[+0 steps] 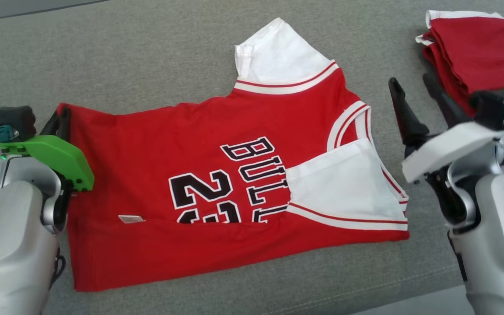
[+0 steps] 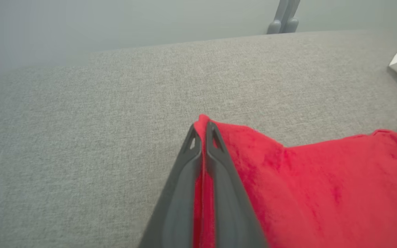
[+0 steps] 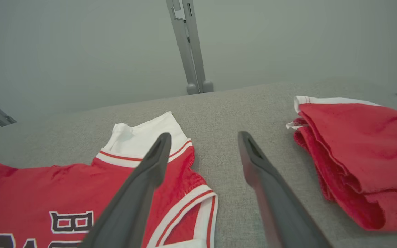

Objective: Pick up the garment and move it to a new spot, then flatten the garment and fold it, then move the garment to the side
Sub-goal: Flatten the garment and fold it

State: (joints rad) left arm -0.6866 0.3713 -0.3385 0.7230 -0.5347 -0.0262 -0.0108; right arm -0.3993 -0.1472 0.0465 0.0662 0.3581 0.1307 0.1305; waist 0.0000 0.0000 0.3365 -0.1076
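While left fingers [image 2: 219, 179] pinch jersey [image 1: 190, 144] corner | right fingers [image 3: 140, 193] spread | print: "BULL", "2"

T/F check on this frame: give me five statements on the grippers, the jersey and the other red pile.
1. The left gripper is shut on a corner of the jersey. True.
2. The right gripper grips the jersey's collar. False: it is open and holds nothing.
3. A fold in the jersey hides the bottom of the black lettering. True.
4. The red pile lies on top of the jersey. False: it lies apart from it on the grey cushion, on the robot's right.
5. The jersey is all red. False: it has white sleeves and white trim.
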